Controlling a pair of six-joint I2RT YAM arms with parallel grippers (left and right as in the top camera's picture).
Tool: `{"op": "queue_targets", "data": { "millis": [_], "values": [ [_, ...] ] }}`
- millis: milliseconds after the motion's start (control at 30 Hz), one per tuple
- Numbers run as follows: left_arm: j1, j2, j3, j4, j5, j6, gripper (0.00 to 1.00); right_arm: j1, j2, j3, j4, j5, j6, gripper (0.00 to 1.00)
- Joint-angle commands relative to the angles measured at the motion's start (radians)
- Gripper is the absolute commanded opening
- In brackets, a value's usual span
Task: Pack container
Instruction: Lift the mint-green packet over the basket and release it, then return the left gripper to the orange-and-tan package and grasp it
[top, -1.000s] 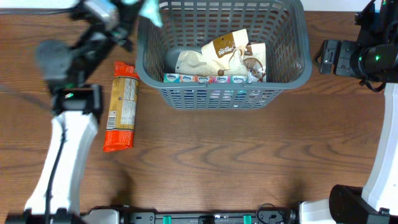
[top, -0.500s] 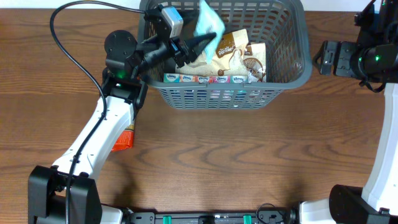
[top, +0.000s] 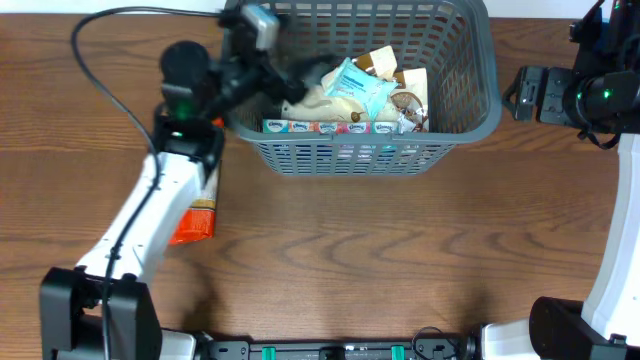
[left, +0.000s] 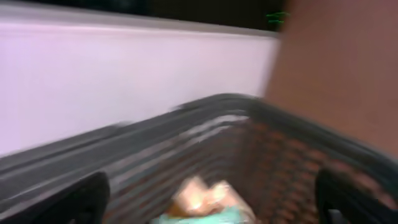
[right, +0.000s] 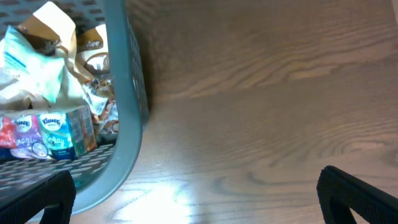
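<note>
The container (top: 487, 92), a dark grey slotted basket, stands at the back middle of the table with several snack packets inside. A light teal packet (top: 355, 86) lies loose on top of them. My left gripper (top: 308, 76) hangs open over the basket's left part, just left of that packet and apart from it. In the blurred left wrist view the teal packet (left: 205, 215) lies below my spread fingers (left: 81, 200) and the basket rim (left: 186, 118) runs behind. My right gripper (top: 522, 92) stands open and holds nothing, right of the basket.
An orange snack packet (top: 196, 222) lies on the table left of the basket, partly under my left arm. A row of tissue packs (right: 43, 130) lines the basket's near wall (right: 129, 93). Bare wood lies below the right gripper (right: 199, 205).
My left gripper swung in over the basket with the teal packet, opened and let it go. The packet now rests on the others. The right arm has stayed still.
</note>
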Motion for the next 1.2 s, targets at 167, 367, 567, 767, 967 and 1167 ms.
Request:
{"op": "queue_targets", "data": {
  "millis": [167,367,567,767,967,1167],
  "values": [
    [0.347,-0.090,0.016,-0.010,-0.128,-0.008,0.99,0.008,-0.002,0.010,-0.003,-0.003,0.013,0.99],
    [0.456,-0.133,0.016,-0.257,-0.161,-0.007,0.99,0.008,-0.002,0.010,0.003,-0.003,0.013,0.99],
    [0.476,-0.100,0.016,-0.804,-0.322,0.008,0.99,0.008,-0.002,0.010,0.002,-0.004,0.013,0.99],
    [0.476,-0.072,-0.008,-1.090,-0.392,0.094,0.99,0.008,-0.002,0.010,0.005,-0.004,0.013,0.99],
    [0.476,-0.073,-0.015,-1.284,-0.417,0.378,0.99,0.008,-0.002,0.010,0.005,-0.004,0.013,0.99],
    [0.473,-0.068,-0.016,-1.318,-0.447,0.537,0.99,0.008,-0.002,0.010,0.021,-0.004,0.013,0.99]
  ]
}}
